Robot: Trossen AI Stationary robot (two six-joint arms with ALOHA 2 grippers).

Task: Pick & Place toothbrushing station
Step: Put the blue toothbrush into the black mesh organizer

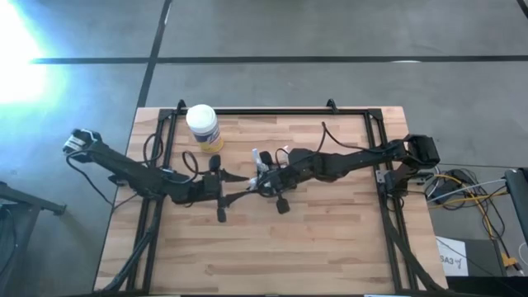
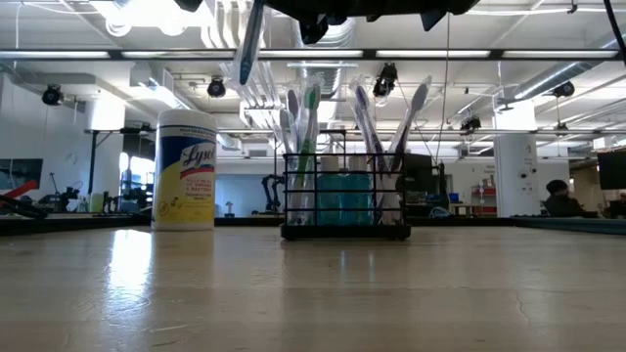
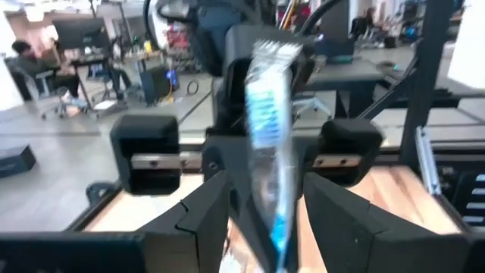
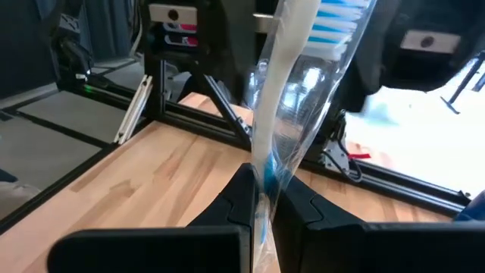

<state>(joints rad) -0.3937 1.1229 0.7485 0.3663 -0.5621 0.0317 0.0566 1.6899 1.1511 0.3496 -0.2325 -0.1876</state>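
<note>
Toothbrushing station (black wire mesh) below right hand pinching wrapped toothbrush

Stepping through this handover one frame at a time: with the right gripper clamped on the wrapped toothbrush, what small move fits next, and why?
Probably the left gripper closes in: its fingers stand open on either side of the wrapped toothbrush, which the right gripper pinches shut, so the left gripper can take it from the right one.
</note>
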